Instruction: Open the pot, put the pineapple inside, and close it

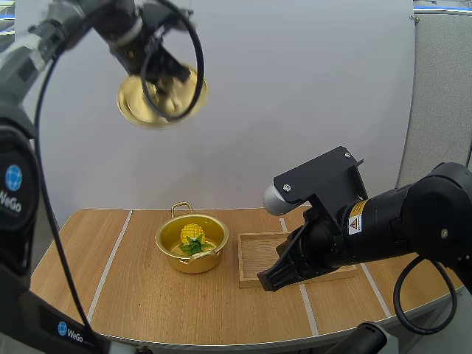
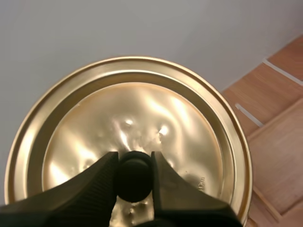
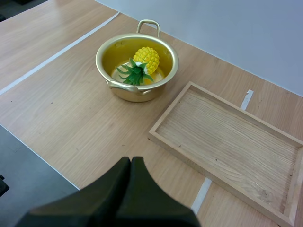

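My left gripper (image 2: pixel 135 163) is pinching the black knob (image 2: pixel 134 177) of the lid between its two fingertips, with the ribbed inner faces pressing on either side of it. The gold lid (image 2: pixel 132 113) is hanging from that grip, its knob side turned toward the wrist. In the high view the left gripper (image 1: pixel 158 70) is holding the lid (image 1: pixel 164 103) tilted and high in the air, well above the left half of the table (image 1: pixel 140 295) and well apart from everything on it.

My right gripper (image 3: pixel 131 163) is holding nothing: its fingers are lying together as one dark wedge. It is hovering well above the near right part of the table (image 3: pixel 71 113). In the high view the right gripper (image 1: pixel 269 280) is blocking the view of part of the wooden tray (image 1: pixel 258 254).

The pot (image 1: pixel 193 263) is standing uncovered around the middle of the table, just to the left of the tray (image 3: pixel 227 137) and not touching it. One loop handle is rising at the far rim of the pot (image 3: pixel 137 93) and another is showing at its near rim. The pineapple (image 3: pixel 147 57) is lying inside the pot on its floor, the yellow body toward the far side and the green leaves fanning toward the near side. From above, the pineapple (image 1: pixel 192 234) is resting well within the rim.
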